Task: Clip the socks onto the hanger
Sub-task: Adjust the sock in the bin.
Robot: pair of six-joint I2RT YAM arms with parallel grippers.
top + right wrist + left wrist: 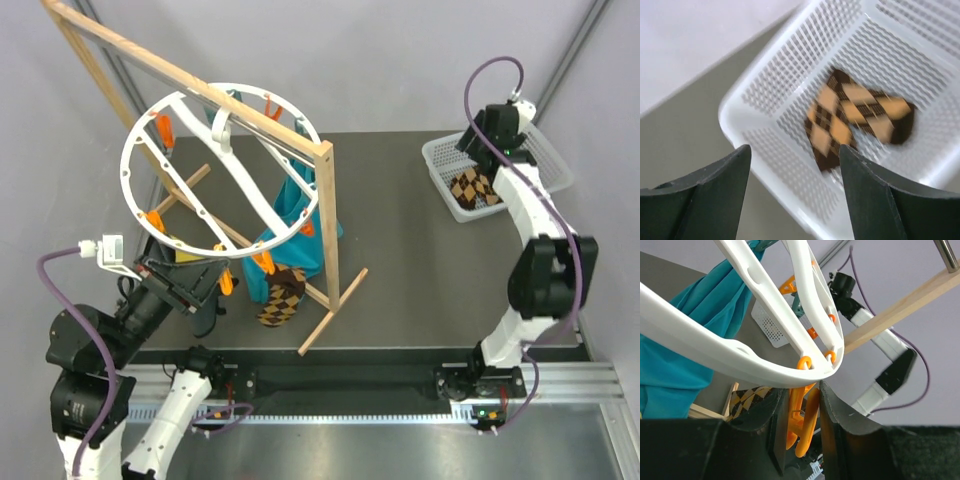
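Black fingers (pixel 775 432) of the left gripper (pixel 802 390) fill the bottom of its wrist view, pinched from both sides on an orange plastic clip (pixel 805 422) that dangles between them. Directly above the fingertips, the clip hooks into the rim of the large white round plastic hanger (pixel 740 357), whose crossbars run up and away from the hand. A plain teal cloth (pixel 685 335) hangs up and to the left of this gripper. Just left of its left finger, a patch of a small, soft, brown-and-tan hanging argyle sock (pixel 752 397) shows under the rim.

From above, the left gripper (pixel 218 285) reaches up to the hanger's (pixel 128 180) near rim. The hanging argyle sock (pixel 282 298) droops from that rim just to the gripper's right, with the teal cloth (pixel 290 215) behind it. The hanger's hook sits over the top bar of a light wooden frame (pixel 328 230) standing on the dark grey table (pixel 400 270).

Spread wide with nothing between the fingers (pixel 715 200), the right gripper (pixel 794 150) hovers over a white mesh plastic basket (pixel 755 115). Straight below and slightly ahead of its fingertips, a loose argyle sock (pixel 855 117) of the same pattern lies crumpled on the basket floor, apart from both fingers. In the overhead view this gripper (pixel 475 150) hangs above the basket (pixel 435 158), the loose argyle sock (pixel 475 187) just on its near side.
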